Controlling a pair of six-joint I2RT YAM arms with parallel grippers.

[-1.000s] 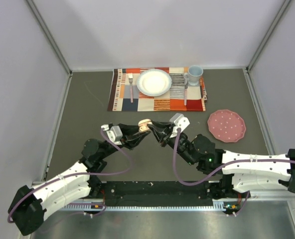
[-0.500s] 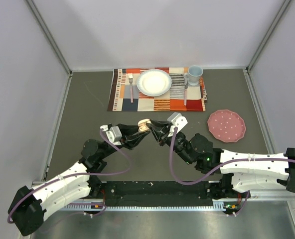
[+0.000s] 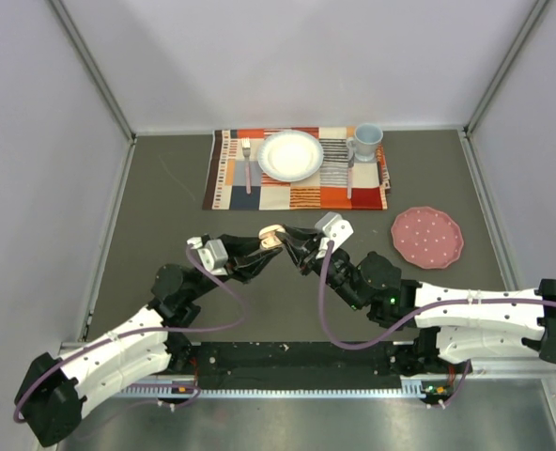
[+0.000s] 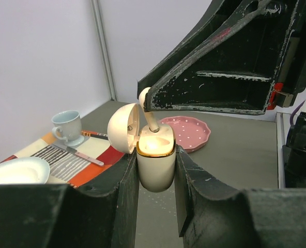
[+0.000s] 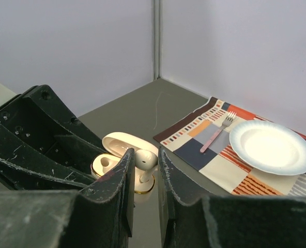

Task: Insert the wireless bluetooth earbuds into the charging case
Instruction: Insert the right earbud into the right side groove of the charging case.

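White plastic earbud, pinched by the right tool, is held stem-down over the open cream case gripped by the left tool.

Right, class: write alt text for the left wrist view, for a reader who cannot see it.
The left gripper clamps an open cream charging case while the right gripper holds a white earbud stem-down at its opening. A pink plate, blue cup and placemat lie behind.
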